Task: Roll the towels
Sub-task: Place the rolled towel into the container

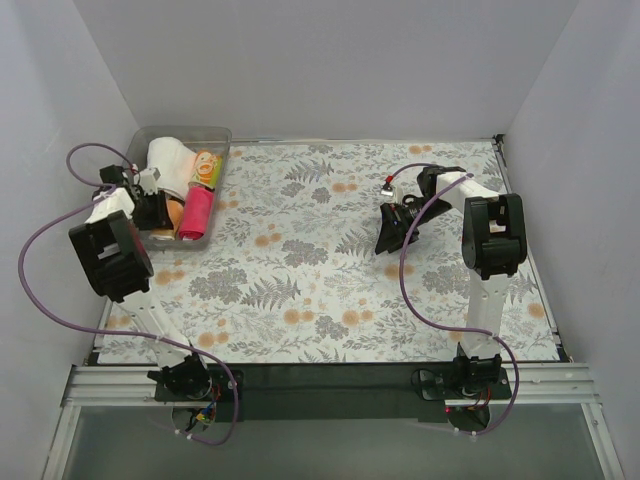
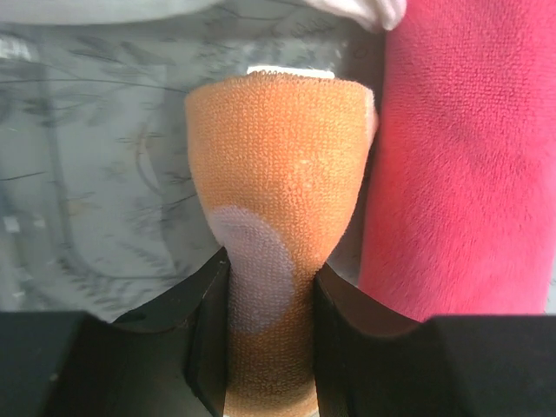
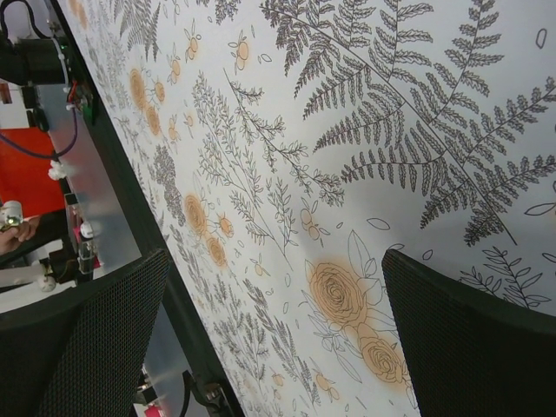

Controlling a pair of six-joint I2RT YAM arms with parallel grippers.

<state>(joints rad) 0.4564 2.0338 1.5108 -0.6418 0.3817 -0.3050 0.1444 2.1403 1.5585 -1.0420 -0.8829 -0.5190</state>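
Inside the clear plastic bin [image 1: 185, 131] at the far left of the worktop, the orange towel with a pale spot [image 2: 278, 200] lies just beside the magenta-red towel [image 2: 460, 156]; I cannot tell if the two touch. I judge that a lift could go wrong in two ways: the soft cloth is squeezed only at a narrow waist, so it may slip out or hang loose, and its pile may catch the magenta-red neighbour and drag it along. The left tool [image 2: 271, 269] is clamped on this orange towel, jaws nearly together with cloth bulging above them. A white towel [image 1: 170, 160] and a yellow patterned towel [image 1: 207, 165] lie further back in the bin. The right tool [image 3: 278, 326] hangs over the floral worktop cover [image 3: 391, 130], jaws wide apart, holding nothing.
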